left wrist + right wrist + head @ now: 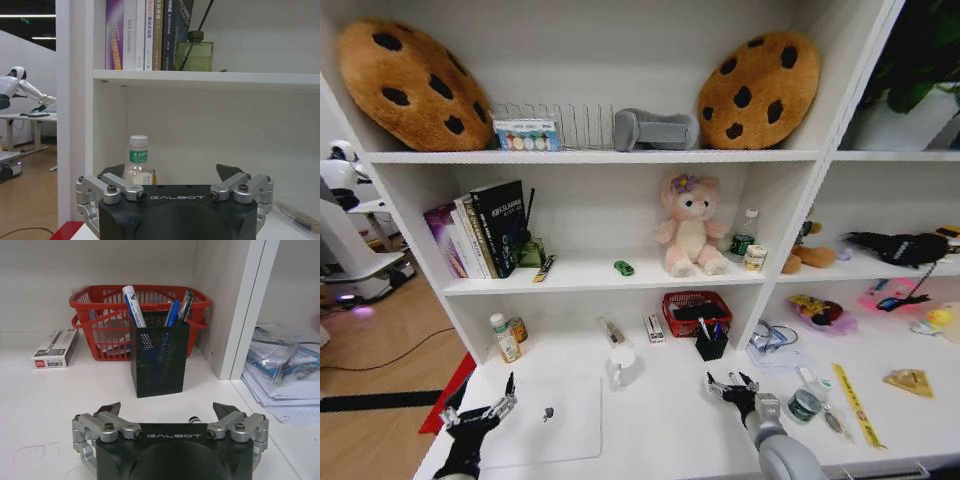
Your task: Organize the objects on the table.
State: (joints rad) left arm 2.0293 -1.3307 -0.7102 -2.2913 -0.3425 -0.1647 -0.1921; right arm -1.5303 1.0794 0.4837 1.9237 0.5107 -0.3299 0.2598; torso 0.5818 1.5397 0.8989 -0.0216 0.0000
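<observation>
Both pincers, left (480,412) and right (732,384), hover open and empty over the worktop (660,420); the laptop (552,420) likely needs a level edge grip.

Each gripper, left (176,176) and right (170,414), has a black body printed "GALBOT" in pale letters. Silver metal links with dark screws carry black pointed fingertips (110,408). The right forearm (788,458) is rounded grey.

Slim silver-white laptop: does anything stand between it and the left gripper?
Nothing visible does. The left gripper, fingers open, hovers at the closed slim silver-white laptop's left edge on the white desk, with bare desktop between.
</observation>
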